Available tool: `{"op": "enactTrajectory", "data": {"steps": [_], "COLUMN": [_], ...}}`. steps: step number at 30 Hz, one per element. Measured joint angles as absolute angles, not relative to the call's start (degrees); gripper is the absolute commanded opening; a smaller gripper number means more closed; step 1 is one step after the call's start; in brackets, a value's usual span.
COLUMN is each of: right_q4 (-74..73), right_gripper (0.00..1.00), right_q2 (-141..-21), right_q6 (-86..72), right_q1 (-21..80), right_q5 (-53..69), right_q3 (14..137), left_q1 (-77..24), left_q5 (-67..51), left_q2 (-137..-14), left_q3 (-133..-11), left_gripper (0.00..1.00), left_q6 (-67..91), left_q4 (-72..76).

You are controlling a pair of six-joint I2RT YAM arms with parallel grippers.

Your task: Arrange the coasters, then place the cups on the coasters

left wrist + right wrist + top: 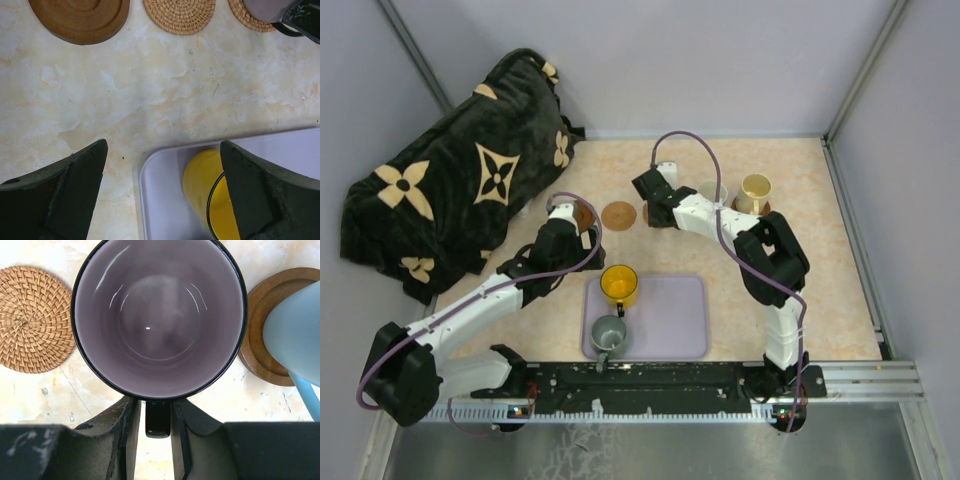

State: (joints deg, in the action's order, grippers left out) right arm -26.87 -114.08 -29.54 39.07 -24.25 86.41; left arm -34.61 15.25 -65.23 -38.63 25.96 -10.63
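right gripper [152, 432] straddles the handle [157, 426] of the mauve cup [159, 315], which sits upright on a woven coaster [247, 20]; jaws barely parted, probably not clamping, while left gripper [164, 150], wide open and empty, hovers by the yellow cup [205, 195] in the tray [280, 150], likely the next pick.

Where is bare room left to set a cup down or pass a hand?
Free: the tray's right half, beside the yellow cup; the table strip between tray and woven coaster. Crowded: around the mauve cup, light blue cup and right hand.
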Motion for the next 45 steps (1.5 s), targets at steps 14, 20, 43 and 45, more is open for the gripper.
{"op": "enactTrajectory", "data": {"steps": [14, 20, 43, 45], "right_q4": [-26.61, -26.61, -26.65, -26.81], "right_gripper": [0.34, 0.34, 0.85, 0.86], "right_q2": [-114.08, -114.08, -102.26, -100.09], "right_q6": [-29.54, -29.54, -29.67, -29.69], "right_q1": [39.64, 39.64, 42.02, 42.92], "right_q5": [-23.90, -23.90, -26.44, -26.92], "right_q3": [86.43, 86.43, 79.29, 78.28], "left_q1": [-34.61, -34.61, -34.63, -34.96], "left_q5": [14.96, 14.94, 8.82, 7.55], "left_q2": [-65.25, -65.25, -58.83, -57.43], "left_q3": [-38.63, -38.63, -38.63, -38.30], "left_gripper": [1.00, 1.00, 1.00, 1.00], "left_q6": [26.15, 26.37, 24.12, 24.10], "left_q4": [-10.66, -10.66, -12.93, -13.34]}}
